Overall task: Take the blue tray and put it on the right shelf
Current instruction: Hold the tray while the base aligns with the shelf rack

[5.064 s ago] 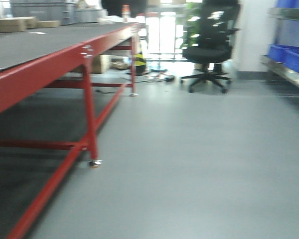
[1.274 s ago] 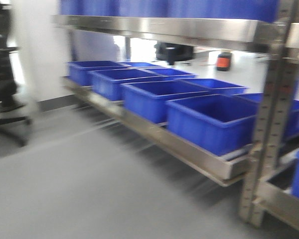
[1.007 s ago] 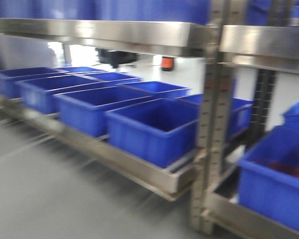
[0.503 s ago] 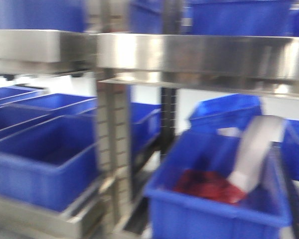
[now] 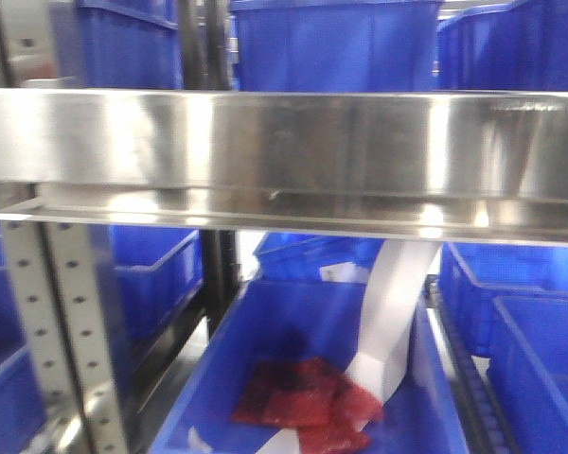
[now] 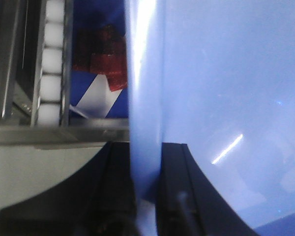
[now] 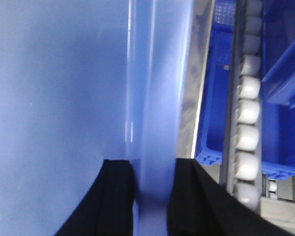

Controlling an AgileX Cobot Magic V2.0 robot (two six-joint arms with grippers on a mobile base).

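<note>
Across the front view runs the right shelf (image 5: 284, 156), its wide steel lip catching the light; dark blue bins (image 5: 331, 47) stand on it, a perforated upright (image 5: 62, 331) shows below at the left, and under the lip an open bin (image 5: 303, 331) holds red packets (image 5: 308, 407) and a leaning white strip (image 5: 393, 312). Only the wrist views show the blue tray (image 6: 226, 98); from the left wrist its glossy pale surface fills the right of the picture, rim running up the middle, with red packets, white rollers (image 6: 51, 73) and a steel edge beyond it at the left; from the right wrist it fills the left, with rollers and a bin beyond at the right. The left gripper (image 6: 145, 196) is clamped on the tray's rim, one black finger on each side; the right gripper (image 7: 152, 201) pinches the rim the same way.
</note>
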